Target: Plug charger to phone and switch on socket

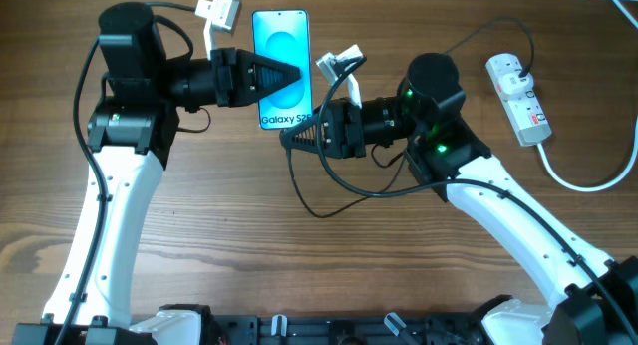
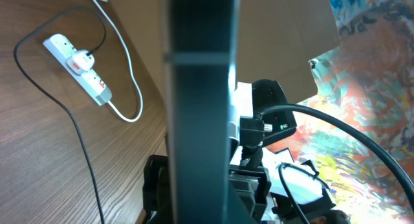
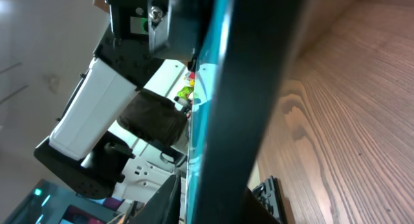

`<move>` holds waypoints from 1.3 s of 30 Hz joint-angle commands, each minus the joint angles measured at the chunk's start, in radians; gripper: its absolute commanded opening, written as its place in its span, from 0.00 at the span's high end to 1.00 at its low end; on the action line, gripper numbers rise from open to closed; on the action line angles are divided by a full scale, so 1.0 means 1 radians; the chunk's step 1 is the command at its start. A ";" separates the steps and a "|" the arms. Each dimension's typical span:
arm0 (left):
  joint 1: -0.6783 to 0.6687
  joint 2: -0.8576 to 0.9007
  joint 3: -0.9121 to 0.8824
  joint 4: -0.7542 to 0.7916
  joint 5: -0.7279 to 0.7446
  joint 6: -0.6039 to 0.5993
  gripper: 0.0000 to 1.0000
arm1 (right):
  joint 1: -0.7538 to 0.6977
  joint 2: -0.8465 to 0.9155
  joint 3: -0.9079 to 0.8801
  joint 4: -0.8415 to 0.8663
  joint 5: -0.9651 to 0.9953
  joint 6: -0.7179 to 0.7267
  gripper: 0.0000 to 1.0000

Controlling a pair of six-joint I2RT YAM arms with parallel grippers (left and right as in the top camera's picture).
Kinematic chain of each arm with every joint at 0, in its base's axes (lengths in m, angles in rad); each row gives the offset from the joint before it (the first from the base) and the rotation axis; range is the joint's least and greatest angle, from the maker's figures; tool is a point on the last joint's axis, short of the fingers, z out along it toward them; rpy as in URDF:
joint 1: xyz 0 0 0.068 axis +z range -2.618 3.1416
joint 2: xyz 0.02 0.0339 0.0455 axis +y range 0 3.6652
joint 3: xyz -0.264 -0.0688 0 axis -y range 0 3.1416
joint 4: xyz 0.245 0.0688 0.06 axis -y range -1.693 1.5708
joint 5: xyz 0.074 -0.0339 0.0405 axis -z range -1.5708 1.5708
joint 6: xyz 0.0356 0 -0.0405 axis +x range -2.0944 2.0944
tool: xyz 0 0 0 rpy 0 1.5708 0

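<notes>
Overhead: phone (image 1: pixel 282 36) at 12 o'clock of the table (image 1: pixel 399 275), screen up, teal, "Galaxy" text at its near end. Left gripper (image 1: pixel 297 78) comes in from 9 o'clock, top finger lying across the screen, looks clamped on the phone's left edge. Right gripper (image 1: pixel 291 138) comes in from 3 o'clock, tips just beside the phone's 5 o'clock corner; whether it is parted or pinching anything cannot be told, fingers are all black against black cable. Socket (image 1: pixel 522 111) at 2 o'clock, well apart from the phone. It holds the charger (image 1: pixel 515 83): white plug head seated in one outlet, thin black cable arcing off toward 11 o'clock and running behind the right arm. Thick white cord (image 1: pixel 583 185) leaves the socket's near end toward 4 o'clock. Left wrist: view rolled sideways, phone (image 2: pixel 200 88) edge-on as a dark slab down the middle, own fingers not made out. Socket (image 2: pixel 96 85) at 10 o'clock with the plug head in it, charger (image 2: pixel 81 143) cable running to 7 o'clock, white cord (image 2: pixel 132 88) looping beside it. Right wrist: phone (image 3: pixel 249 88) fills the centre edge-on, teal glow along its 9 o'clock side, table (image 3: pixel 349 120) wood at 3 o'clock, left arm (image 3: pixel 97 114) at 9 o'clock. Connector tip not seen.
</notes>
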 commanded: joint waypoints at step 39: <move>-0.001 -0.021 -0.001 0.003 0.025 0.002 0.96 | -0.010 -0.003 0.010 0.109 0.058 0.127 0.96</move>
